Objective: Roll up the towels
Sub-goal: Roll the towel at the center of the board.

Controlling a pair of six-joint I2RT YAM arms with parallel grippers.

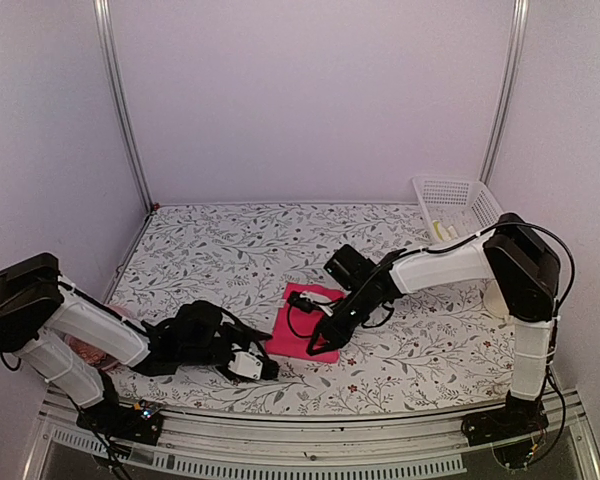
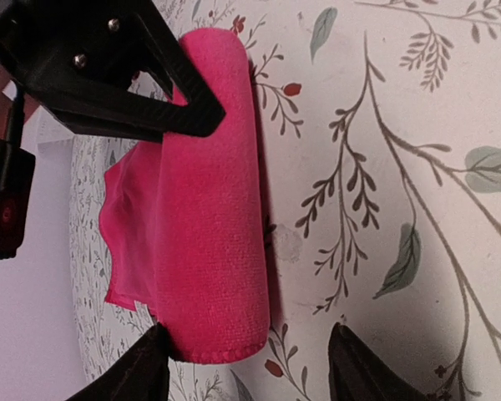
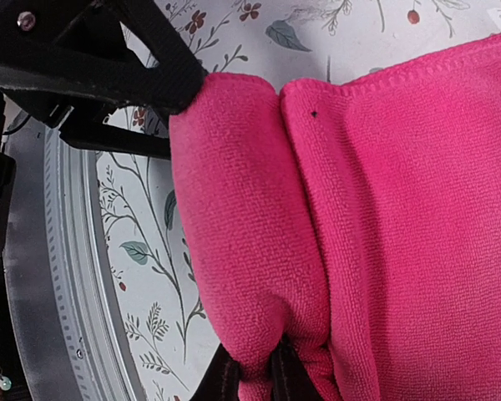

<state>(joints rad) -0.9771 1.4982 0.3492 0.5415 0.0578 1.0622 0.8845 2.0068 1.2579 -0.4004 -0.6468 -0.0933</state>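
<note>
One pink towel (image 3: 401,209) — partly rolled — pinched by the right gripper (image 3: 255,374).

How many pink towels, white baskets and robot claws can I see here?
Pink towels: 1
White baskets: 1
Robot claws: 2, the left gripper and the right gripper
Total: 4

Your top view evenly lit, lilac-tinted, slightly soft; your wrist close-ups bright and crisp, with gentle shadows.
</note>
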